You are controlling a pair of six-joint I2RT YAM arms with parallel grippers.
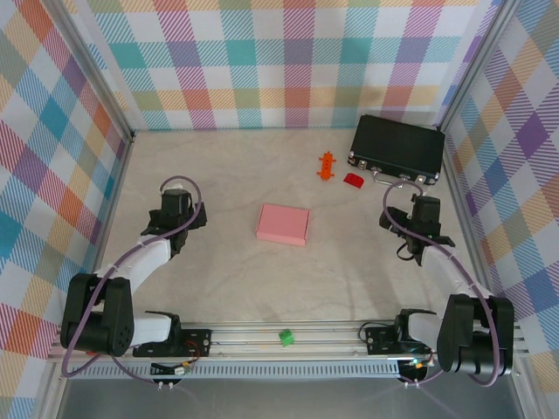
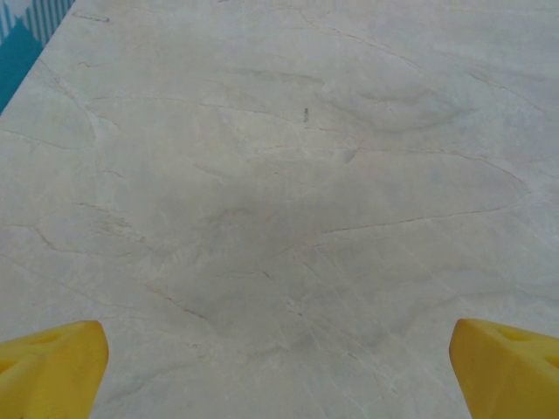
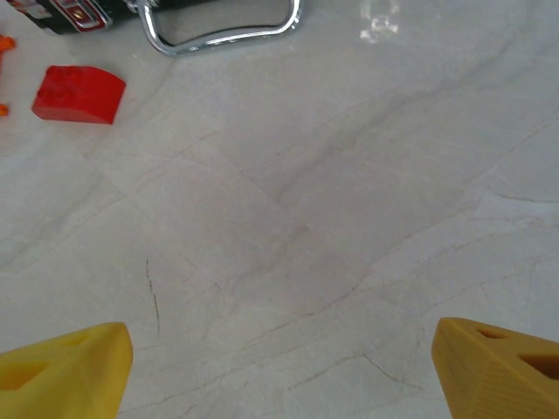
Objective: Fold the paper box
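The paper box [image 1: 282, 224] is a small closed salmon-pink rectangle lying flat in the middle of the table. My left gripper [image 1: 177, 202] hangs well to its left, and in the left wrist view the gripper [image 2: 279, 371] is open, yellow fingertips [image 2: 52, 367] far apart over bare table. My right gripper [image 1: 417, 216] is well to the box's right, near the black case. In the right wrist view that gripper [image 3: 284, 367] is open too, with nothing between its yellow fingertips [image 3: 502, 371].
A black hard case [image 1: 397, 150] with a chrome handle [image 3: 223, 30] stands at the back right. A small red block [image 1: 353, 180] [image 3: 79, 93] and an orange toy piece [image 1: 327, 165] lie left of it. A green piece [image 1: 285, 337] sits on the front rail.
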